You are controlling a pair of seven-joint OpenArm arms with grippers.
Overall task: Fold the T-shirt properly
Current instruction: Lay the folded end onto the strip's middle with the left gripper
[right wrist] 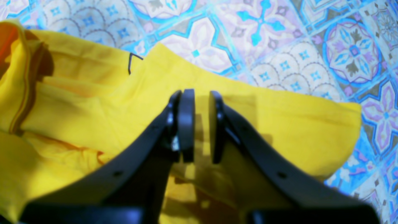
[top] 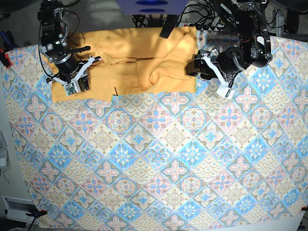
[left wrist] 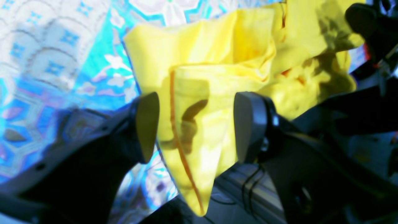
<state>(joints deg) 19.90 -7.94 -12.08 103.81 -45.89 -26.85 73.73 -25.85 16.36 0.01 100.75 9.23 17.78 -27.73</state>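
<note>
The yellow-orange T-shirt (top: 130, 62) lies crumpled along the far edge of the table. My left gripper (top: 190, 67) is at its right edge. In the left wrist view that gripper (left wrist: 197, 127) is open wide, and a pointed fold of the T-shirt (left wrist: 199, 93) sits loose between its fingers (left wrist: 147, 127). My right gripper (top: 77, 85) hovers over the shirt's near left corner. In the right wrist view its jaws (right wrist: 200, 124) stand a narrow gap apart above the flat cloth (right wrist: 279, 124), with nothing pinched between them.
The blue-pink tile-patterned tablecloth (top: 154, 159) covers the whole table. Cables and a power strip (top: 192, 19) lie behind the far edge. A dark post (top: 168, 26) overhangs the shirt's top edge. A red clamp (top: 5, 58) grips the left edge.
</note>
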